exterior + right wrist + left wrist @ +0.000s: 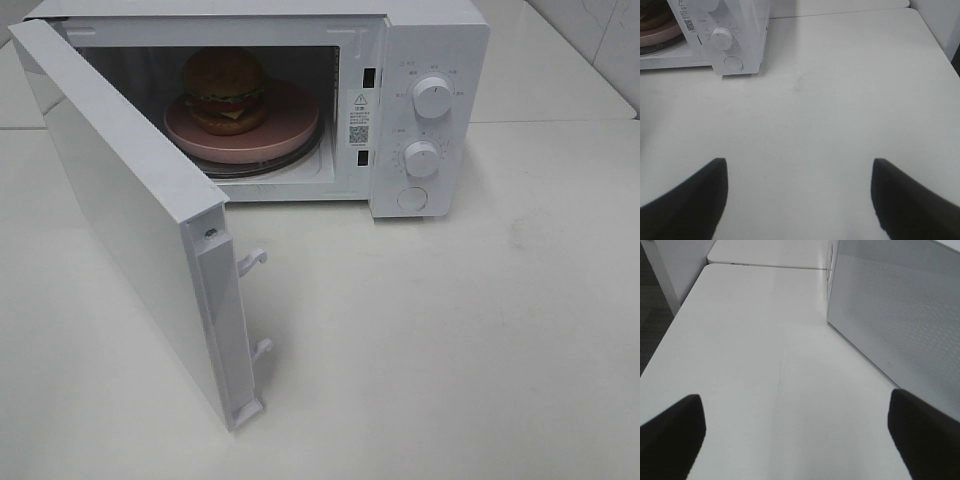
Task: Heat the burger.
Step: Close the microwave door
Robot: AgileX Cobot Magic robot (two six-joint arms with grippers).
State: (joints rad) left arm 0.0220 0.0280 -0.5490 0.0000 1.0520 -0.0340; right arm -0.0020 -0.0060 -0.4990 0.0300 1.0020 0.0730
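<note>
Left gripper point(795, 407): jaws wide, nothing between them, over the table point(740, 340), out in front and to the left of the door point(120, 200). The door stands partly open and its latch hooks point(252, 262) jut from the free edge.

Burger point(224, 90) is inside the microwave point(430, 40), upright on the plate point(290, 125), sitting toward the plate's left side.

Upper knob point(432, 97), lower knob point(421, 158) and button point(412, 198) are on the right panel, nothing touching them.

Right gripper point(799, 167): jaws wide, empty, over bare table, well apart from the panel.

Step in hand, likely: shut the door.

Risks:
- A hard shove could slide the whole microwave or jolt the burger over.
- A weak push may leave the latch uncaught, so no heating.
- A finger could snag on the hooks.
- Later, the right gripper could slip on a smooth knob or turn the wrong one.
</note>
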